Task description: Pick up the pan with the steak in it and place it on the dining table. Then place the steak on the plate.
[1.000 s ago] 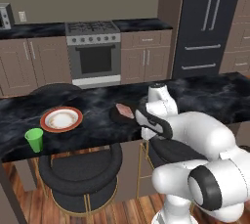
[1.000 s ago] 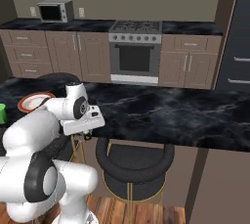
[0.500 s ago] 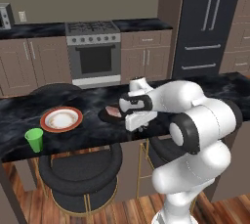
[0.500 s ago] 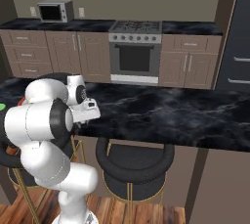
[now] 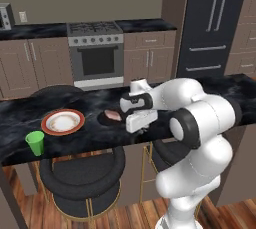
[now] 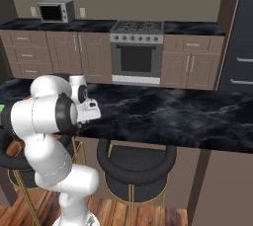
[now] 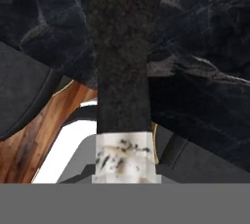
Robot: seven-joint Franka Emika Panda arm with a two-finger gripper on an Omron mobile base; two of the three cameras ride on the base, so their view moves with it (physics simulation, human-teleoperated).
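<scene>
1. Pan [image 5: 111, 118] sits on the table [image 5: 60, 145], mid-length, closer to the near edge than the far one; steak [image 5: 114, 115] lies in it.
2. Plate [image 5: 62, 122] is on the table toward the left end, near the pan but apart. Green cup [image 5: 35, 143] stands by the near edge, in front of the plate and a little to its left.
3. Gripper [image 5: 131, 121] is low over the table at the pan's right side, where the handle should be.
4. Hand view: a long dark bar, likely the pan handle [image 7: 124, 61], runs up from between the jaws. Jaws are clenched and seem to be grasping that handle; the contact itself is not clear in the base views.
5. Step, my read: the pan is still being dragged left on the table by its handle, so the first half is not yet done.
6. Next move likely calls for keeping hold of the handle and dragging the pan further left toward the plate.
7. Then a short carry of the steak left to the plate.
8. Risk: the flat steak is hard to pinch, and the pan may slide when nudged.
</scene>
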